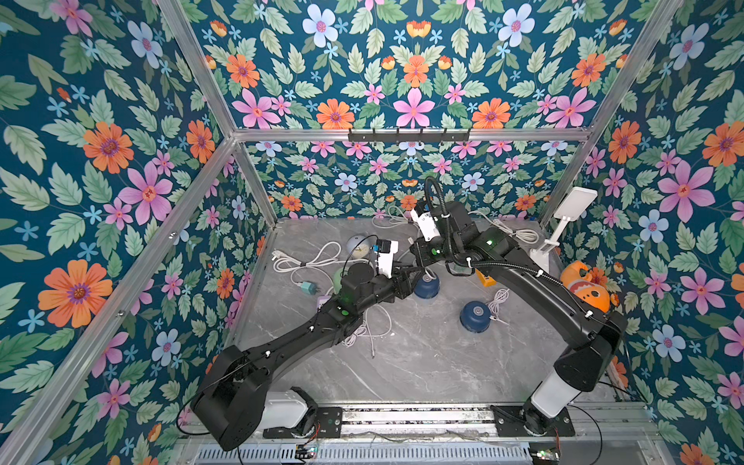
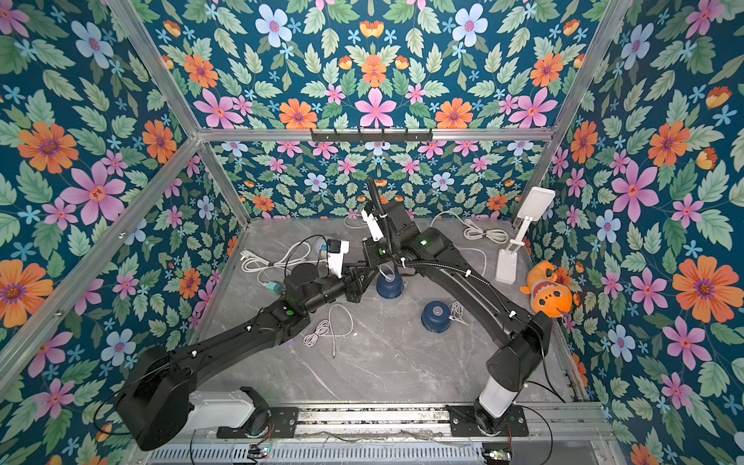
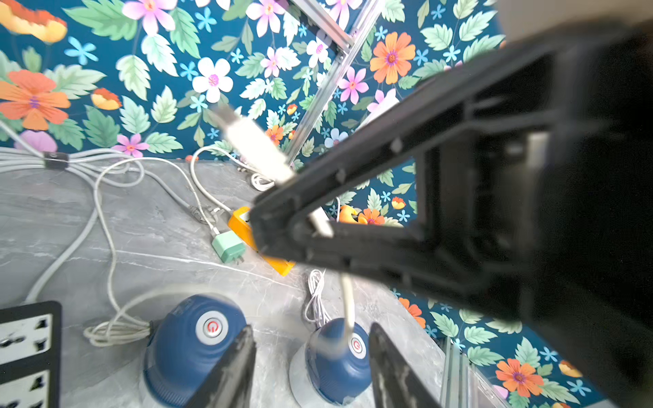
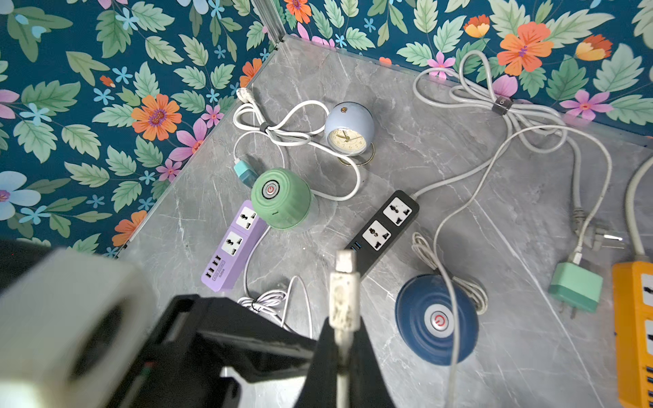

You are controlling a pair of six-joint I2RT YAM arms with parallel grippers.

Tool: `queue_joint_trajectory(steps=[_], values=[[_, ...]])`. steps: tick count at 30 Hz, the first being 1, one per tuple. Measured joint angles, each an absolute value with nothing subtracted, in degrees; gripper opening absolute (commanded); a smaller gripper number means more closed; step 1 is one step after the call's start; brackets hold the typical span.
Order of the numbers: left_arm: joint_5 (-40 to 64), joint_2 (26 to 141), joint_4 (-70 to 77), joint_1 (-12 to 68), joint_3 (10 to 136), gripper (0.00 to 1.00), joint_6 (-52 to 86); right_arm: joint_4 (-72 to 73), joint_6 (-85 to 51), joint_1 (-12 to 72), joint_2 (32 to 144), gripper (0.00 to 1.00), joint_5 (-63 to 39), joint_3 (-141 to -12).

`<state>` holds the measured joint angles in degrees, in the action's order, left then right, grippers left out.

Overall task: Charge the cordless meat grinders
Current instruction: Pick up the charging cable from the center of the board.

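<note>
Mounting rail (image 1: 402,418), at the front edge of the surface (image 1: 402,374): carries both arm bases. All places below are given from one landmark, the far navy grinder (image 1: 426,286).

Loose white cable bundle (image 1: 362,334): nearer the robot than the landmark, to its left.

Near navy grinder (image 1: 476,316): nearer the robot than the landmark, to its right and apart from it. It stands upright, grey button up, with a coiled cable (image 1: 498,302) just beside it.

Left tool (image 3: 311,328): above the landmark. Jaws apart, holding nothing.

Landmark itself: upright on the surface, under both tools.

Right tool (image 4: 341,335): above the landmark, jaws pinched narrow on a white cable plug (image 4: 344,282) whose metal tip is free.

Black power strip (image 4: 383,229): just beside the landmark, between it and the mint grinder (image 4: 281,197), which sits beside a purple power strip (image 4: 231,243).

Orange power strip (image 4: 634,335): right of the landmark.

Alarm clock (image 4: 349,129): left of the landmark, beyond the mint grinder.

Step, as judged: plug in hand but not yet seated, so one charging connection is under way. The next move calls for the left tool to close on the plug or its cable and the right tool to let go. Which port fits, I cannot tell.
</note>
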<state>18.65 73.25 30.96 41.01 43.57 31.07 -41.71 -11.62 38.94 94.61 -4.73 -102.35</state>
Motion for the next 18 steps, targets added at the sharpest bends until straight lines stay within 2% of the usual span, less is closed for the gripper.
queue_joint_trajectory(steps=[5, 9, 13, 18], values=[[20.5, 66.8, 25.4, 37.2, 41.6, 0.55, 33.5, -41.5, -6.4, 36.3, 89.0, 0.00, -10.0, -95.8], [27.7, 67.3, 21.3, 33.5, 44.6, 0.56, 39.1, -41.5, -0.2, 36.8, 85.3, 0.00, -15.2, -88.6], [35.7, 68.6, 21.1, 33.5, 45.8, 0.58, 45.2, -40.1, 4.0, 38.8, 82.2, 0.00, -18.1, -82.2], [40.1, 70.3, 21.1, 33.3, 45.8, 0.50, 49.9, -37.0, 5.1, 39.3, 79.0, 0.00, -20.3, -77.4]])
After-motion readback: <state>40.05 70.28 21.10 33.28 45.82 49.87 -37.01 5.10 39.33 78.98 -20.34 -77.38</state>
